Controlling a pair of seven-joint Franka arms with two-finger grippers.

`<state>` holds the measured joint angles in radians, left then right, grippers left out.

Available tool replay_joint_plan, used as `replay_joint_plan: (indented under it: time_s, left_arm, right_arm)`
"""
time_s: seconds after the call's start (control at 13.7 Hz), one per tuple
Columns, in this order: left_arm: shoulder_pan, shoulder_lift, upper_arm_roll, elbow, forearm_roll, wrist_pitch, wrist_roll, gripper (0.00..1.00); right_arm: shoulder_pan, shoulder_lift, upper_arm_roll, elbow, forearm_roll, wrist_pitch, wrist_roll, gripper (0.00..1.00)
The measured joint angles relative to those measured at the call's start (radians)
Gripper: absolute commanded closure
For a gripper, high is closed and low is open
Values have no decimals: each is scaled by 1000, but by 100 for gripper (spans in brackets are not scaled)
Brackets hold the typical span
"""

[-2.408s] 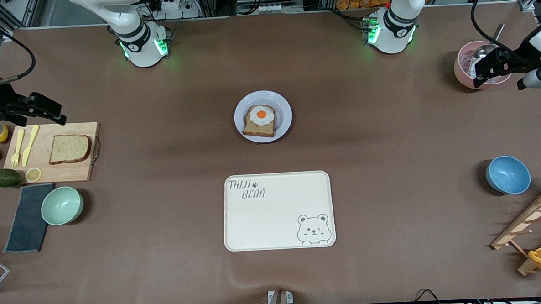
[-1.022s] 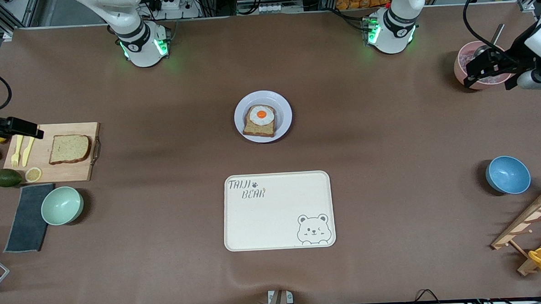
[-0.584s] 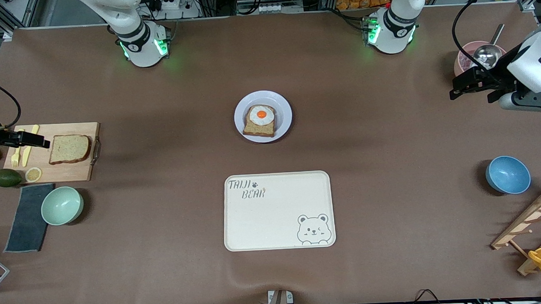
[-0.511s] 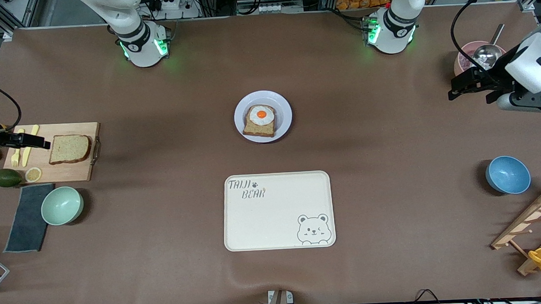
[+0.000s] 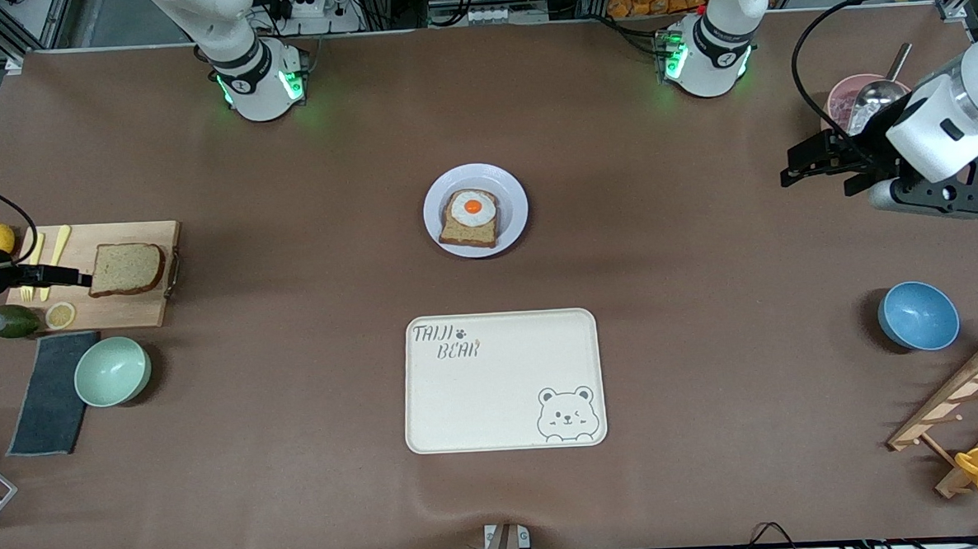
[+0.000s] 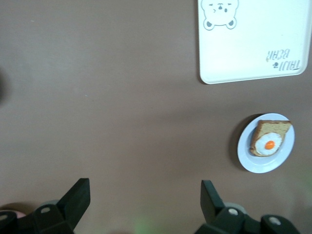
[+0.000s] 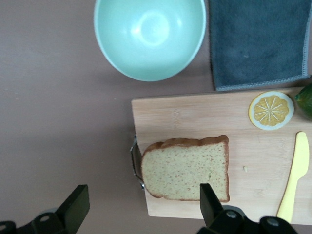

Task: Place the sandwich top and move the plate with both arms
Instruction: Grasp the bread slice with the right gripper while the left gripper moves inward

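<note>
Right hand (image 7: 141, 207): fingers apart over plain brown wholemeal bread slice (image 7: 187, 168), partly cut off.
Left hand (image 6: 144, 204): fingers apart over bare brown surface (image 6: 107, 97).

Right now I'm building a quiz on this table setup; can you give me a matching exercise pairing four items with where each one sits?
Items:
1. sandwich top
2. fried egg
3. lemon slice
4. mint bowl

Places:
A. on the bread slice lying on the plate
B. on the table, beside the dark cloth
C. on the cutting board, at the end with the metal handle
D. on the cutting board's corner nearest the avocado

Pairs: 1-C, 2-A, 3-D, 4-B
</note>
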<state>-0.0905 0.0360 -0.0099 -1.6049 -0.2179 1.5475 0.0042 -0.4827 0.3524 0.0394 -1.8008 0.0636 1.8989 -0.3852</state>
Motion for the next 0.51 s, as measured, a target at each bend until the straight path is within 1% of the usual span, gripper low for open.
replay_joint_plan:
  time_s: [0.15, 0.22, 0.36, 0.51]
  left_arm:
    - [-6, 13, -9, -1, -14, 1, -26, 0]
    - [-15, 21, -19, -1, -15, 8, -56, 0]
    - [-34, 44, -43, -4, -15, 33, -110, 0]
    - [-54, 80, -58, -7, -15, 56, -147, 0]
  right_arm:
    - [-35, 40, -1, 0, 0, 49, -79, 0]
    - [-60, 64, -1, 0, 1, 70, -139, 3]
    - [-105, 109, -1, 0, 1, 92, -213, 4]
    - [-126, 139, -1, 1, 0, 111, -266, 4]
